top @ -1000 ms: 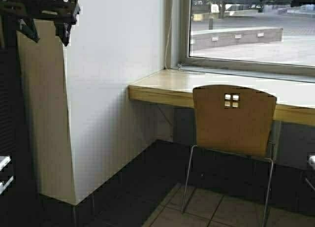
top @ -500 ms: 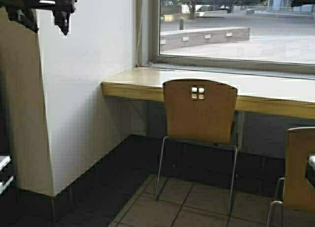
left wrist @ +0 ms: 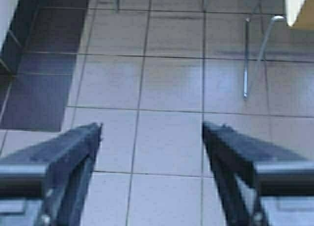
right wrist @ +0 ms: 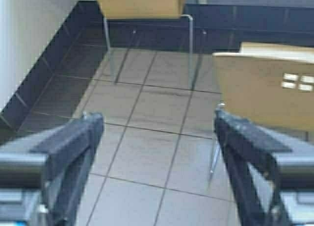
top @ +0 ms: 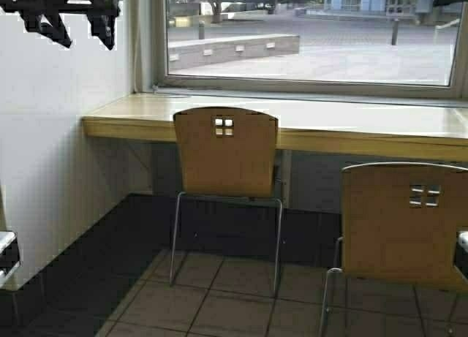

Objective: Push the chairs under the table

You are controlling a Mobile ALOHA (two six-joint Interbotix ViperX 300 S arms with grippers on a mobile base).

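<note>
Two tan plywood chairs stand on the tiled floor before the long cream table (top: 351, 121) under the window. The left chair (top: 225, 153) stands close to the table edge with its backrest toward me. The right chair (top: 406, 220) stands farther out from the table and nearer to me. My left gripper (left wrist: 152, 130) is open over bare floor tiles, with a chrome chair leg (left wrist: 255, 54) ahead of it. My right gripper (right wrist: 158, 120) is open too, high above the floor, with the nearer chair's backrest (right wrist: 265, 88) just beyond one finger and the other chair (right wrist: 140, 3) farther off.
A white wall (top: 58, 154) with a dark tiled base (top: 95, 264) closes off the left side. A large window (top: 307, 37) runs behind the table. Open tiled floor (top: 227, 308) lies between me and the chairs. A black part of my frame (top: 73, 8) hangs at the top left.
The robot has moved: the whole scene has shifted left in the high view, the wall corner has slid out of sight and a second chair has come in at the right.
</note>
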